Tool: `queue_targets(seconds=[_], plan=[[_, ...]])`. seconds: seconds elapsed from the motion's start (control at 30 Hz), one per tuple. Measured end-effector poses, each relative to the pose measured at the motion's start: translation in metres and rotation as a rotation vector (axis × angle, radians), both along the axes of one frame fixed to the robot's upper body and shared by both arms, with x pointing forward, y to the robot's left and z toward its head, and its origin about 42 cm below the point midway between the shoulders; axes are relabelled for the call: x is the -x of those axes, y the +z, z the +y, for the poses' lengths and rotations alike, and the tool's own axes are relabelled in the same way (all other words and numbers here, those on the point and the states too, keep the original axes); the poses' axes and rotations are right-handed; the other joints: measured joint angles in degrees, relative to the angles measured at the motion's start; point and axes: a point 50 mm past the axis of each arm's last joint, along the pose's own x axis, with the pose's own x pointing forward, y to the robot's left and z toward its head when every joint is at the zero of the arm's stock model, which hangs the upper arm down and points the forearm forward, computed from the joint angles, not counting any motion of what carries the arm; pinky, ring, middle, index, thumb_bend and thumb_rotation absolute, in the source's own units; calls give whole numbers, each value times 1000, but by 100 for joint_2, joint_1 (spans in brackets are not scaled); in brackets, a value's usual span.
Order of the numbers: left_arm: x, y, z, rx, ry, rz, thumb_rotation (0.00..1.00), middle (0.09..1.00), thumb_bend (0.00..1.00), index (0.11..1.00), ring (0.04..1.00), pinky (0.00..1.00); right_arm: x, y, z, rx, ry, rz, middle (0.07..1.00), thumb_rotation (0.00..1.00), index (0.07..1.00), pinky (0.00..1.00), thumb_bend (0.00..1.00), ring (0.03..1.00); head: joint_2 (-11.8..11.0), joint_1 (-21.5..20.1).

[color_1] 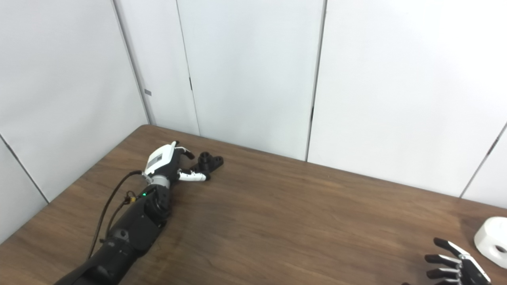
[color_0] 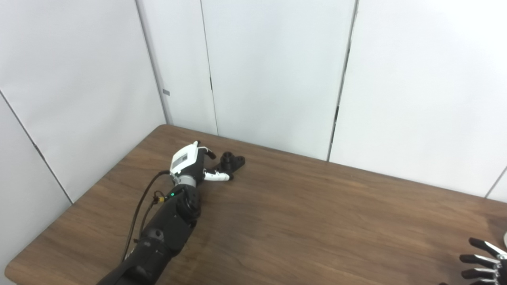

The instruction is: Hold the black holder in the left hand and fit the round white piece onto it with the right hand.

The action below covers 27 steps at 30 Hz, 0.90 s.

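Left robot hand [color_1: 168, 162] far left on the wooden surface [color_1: 277, 221], fingers apart, touching black holder [color_1: 210, 161], not gripping. Back label unreadable. Right robot hand [color_1: 455, 265] spread open, empty, beside round white piece [color_1: 491, 240].

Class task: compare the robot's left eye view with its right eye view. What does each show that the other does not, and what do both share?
Only the left eye view: nothing of note; the round white piece is just a sliver at its right edge. Only the right eye view: most of the round white piece beside the open right hand. Both: the left hand at the black holder on the table.
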Motion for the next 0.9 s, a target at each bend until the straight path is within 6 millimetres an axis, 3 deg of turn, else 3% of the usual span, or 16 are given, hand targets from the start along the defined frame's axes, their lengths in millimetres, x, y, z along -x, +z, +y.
queue_targets(seconds=[0.6,0.77,0.83,0.87,0.9], plan=[[0,-10,-3,38,-23,-17,275,1000,959,682,1000,1000,3,7,1,-2,-4,-10,636,0,761,424,571,535,88,-79],[0,-14,-6,-8,-29,-19,262,982,920,659,1000,953,3,8,1,-2,-5,-7,634,0,761,419,572,531,97,-79],[-2,-15,-5,-16,-35,-25,220,960,882,583,1000,966,3,9,1,-2,-10,-2,636,0,762,417,571,532,114,-79],[-2,-14,-4,-16,-37,-28,148,952,707,536,1000,983,3,9,1,-2,-10,1,636,0,762,418,571,533,114,-79],[-4,-13,-4,-15,-38,-30,111,938,618,510,1000,992,3,8,1,-2,-10,1,635,0,760,418,571,532,132,-70]])
